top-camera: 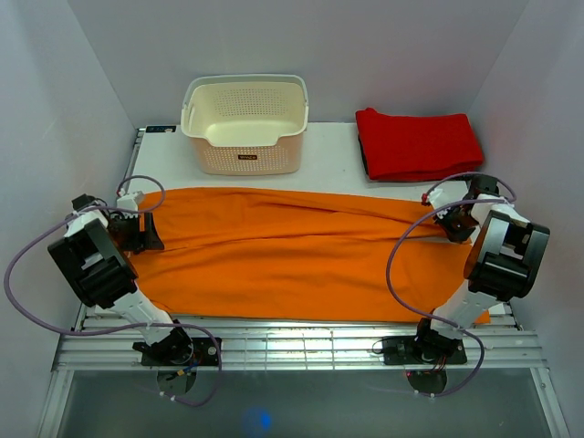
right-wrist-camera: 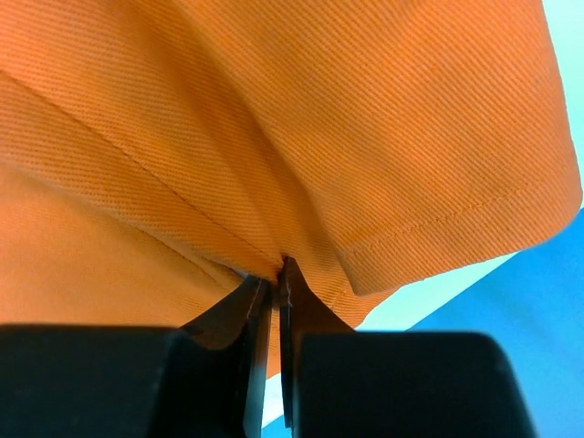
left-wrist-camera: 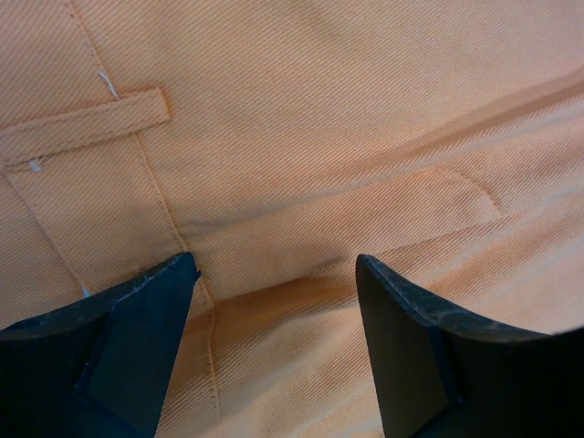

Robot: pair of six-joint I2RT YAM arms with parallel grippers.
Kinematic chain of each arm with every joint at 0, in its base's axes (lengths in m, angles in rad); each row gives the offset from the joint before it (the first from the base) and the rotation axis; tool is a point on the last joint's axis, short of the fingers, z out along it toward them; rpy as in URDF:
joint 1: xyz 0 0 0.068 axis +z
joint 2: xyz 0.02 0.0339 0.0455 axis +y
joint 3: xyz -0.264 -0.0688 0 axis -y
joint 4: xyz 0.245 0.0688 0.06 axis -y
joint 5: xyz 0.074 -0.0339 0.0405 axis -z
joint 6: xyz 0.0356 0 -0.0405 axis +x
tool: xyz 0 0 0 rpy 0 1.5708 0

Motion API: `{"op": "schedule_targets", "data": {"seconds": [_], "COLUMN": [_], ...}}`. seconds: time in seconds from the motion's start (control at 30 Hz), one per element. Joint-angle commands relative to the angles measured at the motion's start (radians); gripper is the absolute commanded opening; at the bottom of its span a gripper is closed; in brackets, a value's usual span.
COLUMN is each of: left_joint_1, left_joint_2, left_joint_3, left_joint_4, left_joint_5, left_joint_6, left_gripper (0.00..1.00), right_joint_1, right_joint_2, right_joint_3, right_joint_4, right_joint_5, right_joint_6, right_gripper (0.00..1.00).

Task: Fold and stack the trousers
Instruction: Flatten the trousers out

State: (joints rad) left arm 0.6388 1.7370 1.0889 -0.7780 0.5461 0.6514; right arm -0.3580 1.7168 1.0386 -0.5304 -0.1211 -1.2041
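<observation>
Orange trousers (top-camera: 301, 260) spread flat | left claw (left-wrist-camera: 274, 265) apart above them | right claw (right-wrist-camera: 278, 269) clamped on their hem | basket label (top-camera: 247, 157) unreadable

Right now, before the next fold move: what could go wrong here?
1. The right fingers are shut on only a thin pinch of the trousers near the hem; it may slip out when lifted.
2. The left fingers are open at the waistband, gripping nothing; if the right lifts alone, the cloth could drag and skew.
3. The red folded cloth lies just behind the right end; a sweep could disturb it.
</observation>
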Motion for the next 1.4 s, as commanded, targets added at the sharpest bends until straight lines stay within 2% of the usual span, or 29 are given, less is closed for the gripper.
{"op": "schedule_targets", "data": {"seconds": [0.0, 0.1, 0.2, 0.23, 0.27, 0.3, 0.33, 0.37, 0.47, 0.63, 0.73, 0.87, 0.97, 1.13, 1.37], "left_joint_1": [0.01, 0.016, 0.019, 0.019, 0.019, 0.019, 0.018, 0.018, 0.004, -0.076, -0.171, -0.379, -0.518, -0.752, -0.982], "left_joint_2": [0.006, -0.011, -0.111, -0.134, -0.17, -0.181, -0.191, -0.195, -0.192, -0.185, -0.209, -0.267, -0.272, -0.258, -0.166], "left_joint_3": [-0.03, -0.035, -0.03, -0.026, -0.005, 0.011, 0.029, 0.051, 0.117, 0.085, 0.013, -0.084, -0.115, -0.121, -0.041], "left_joint_4": [0.011, -0.047, -0.139, -0.159, -0.182, -0.193, -0.202, -0.211, -0.227, -0.199, -0.146, 0.007, 0.064, 0.175, 0.348], "left_joint_5": [-0.161, -0.157, -0.078, -0.042, 0.01, 0.038, 0.067, 0.095, 0.198, 0.253, 0.239, 0.154, 0.132, 0.101, 0.051], "left_joint_6": [0.079, 0.137, 0.291, 0.309, 0.329, 0.332, 0.315, 0.3, 0.251, 0.183, 0.127, 0.028, -0.059, -0.208, -0.327], "left_gripper": [0.83, 0.82, 0.86, 0.87, 0.89, 0.89, 0.9, 0.91, 0.91, 0.89, 0.87, 0.87, 0.87, 0.87, 0.88], "right_joint_1": [-0.068, -0.076, -0.085, -0.087, -0.088, -0.087, -0.087, -0.087, -0.078, -0.003, 0.056, 0.129, 0.195, 0.248, 0.286], "right_joint_2": [-0.048, -0.037, -0.052, -0.055, -0.059, -0.056, -0.051, -0.048, -0.019, -0.019, -0.039, -0.051, -0.039, 0.003, 0.055], "right_joint_3": [-0.006, -0.012, 0.065, 0.096, 0.173, 0.214, 0.257, 0.332, 0.415, 0.399, 0.316, 0.213, 0.166, 0.133, 0.13], "right_joint_4": [-0.043, -0.098, -0.229, -0.259, -0.335, -0.373, -0.44, -0.46, -0.496, -0.421, -0.341, -0.247, -0.201, -0.117, -0.066], "right_joint_5": [0.078, 0.087, 0.028, -0.023, -0.081, -0.112, -0.144, -0.193, -0.235, -0.223, -0.189, -0.132, -0.112, -0.083, -0.048], "right_joint_6": [-0.126, -0.149, -0.144, -0.137, -0.12, -0.114, -0.106, -0.077, -0.023, 0.023, 0.028, 0.031, 0.054, 0.1, 0.13], "right_gripper": [0.08, 0.09, 0.41, 0.57, 0.65, 0.66, 0.67, 0.67, 0.63, 0.45, 0.41, 0.42, 0.42, 0.43, 0.44]}}
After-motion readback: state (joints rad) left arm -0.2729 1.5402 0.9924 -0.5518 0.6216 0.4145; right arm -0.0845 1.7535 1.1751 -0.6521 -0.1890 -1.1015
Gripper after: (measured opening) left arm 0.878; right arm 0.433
